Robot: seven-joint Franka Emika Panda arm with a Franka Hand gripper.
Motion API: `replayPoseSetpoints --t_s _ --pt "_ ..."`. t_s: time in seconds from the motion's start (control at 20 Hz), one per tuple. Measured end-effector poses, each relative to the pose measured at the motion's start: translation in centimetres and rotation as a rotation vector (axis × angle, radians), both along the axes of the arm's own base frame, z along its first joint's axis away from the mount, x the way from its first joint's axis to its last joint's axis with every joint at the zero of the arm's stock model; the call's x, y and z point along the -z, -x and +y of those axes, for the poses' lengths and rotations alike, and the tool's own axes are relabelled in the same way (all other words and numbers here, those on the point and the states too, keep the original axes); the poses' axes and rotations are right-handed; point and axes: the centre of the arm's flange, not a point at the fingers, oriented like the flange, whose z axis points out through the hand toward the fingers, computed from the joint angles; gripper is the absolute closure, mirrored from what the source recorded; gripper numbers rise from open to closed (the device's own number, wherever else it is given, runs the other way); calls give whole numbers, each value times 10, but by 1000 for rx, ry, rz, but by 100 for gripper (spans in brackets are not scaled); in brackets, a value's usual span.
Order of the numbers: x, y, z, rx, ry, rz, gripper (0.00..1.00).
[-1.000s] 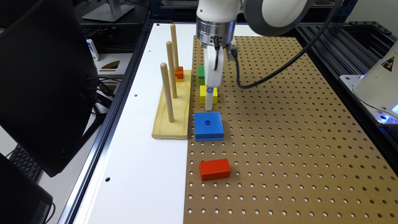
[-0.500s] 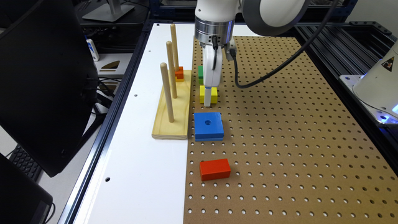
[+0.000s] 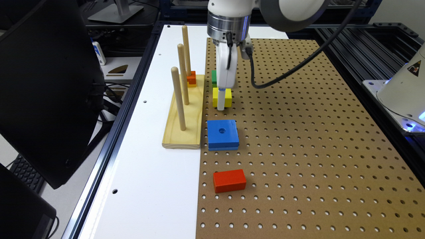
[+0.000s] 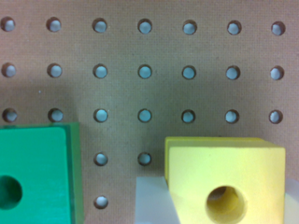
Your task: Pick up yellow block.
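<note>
Where the white tabletop (image 3: 146, 186) meets the brown pegboard (image 3: 315, 149), a pale wooden base with three upright dowels (image 3: 183, 109) stands at the exterior view's left. Just right of it, the white gripper (image 3: 221, 107) clamps the small yellow square wooden block with a round hole (image 3: 227, 97), between the green holed block (image 3: 214, 77) and the blue square block (image 3: 222, 133).

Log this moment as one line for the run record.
phase: lifting | gripper: shut on small yellow wooden block with centre hole | block: raised off brown pegboard | green block: untouched
</note>
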Motion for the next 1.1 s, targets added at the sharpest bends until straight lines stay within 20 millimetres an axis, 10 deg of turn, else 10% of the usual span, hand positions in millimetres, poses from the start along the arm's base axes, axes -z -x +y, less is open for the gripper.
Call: replayPoseSetpoints --t_s 1.1 --pt "-69 1 0 -5 7 -2 100"
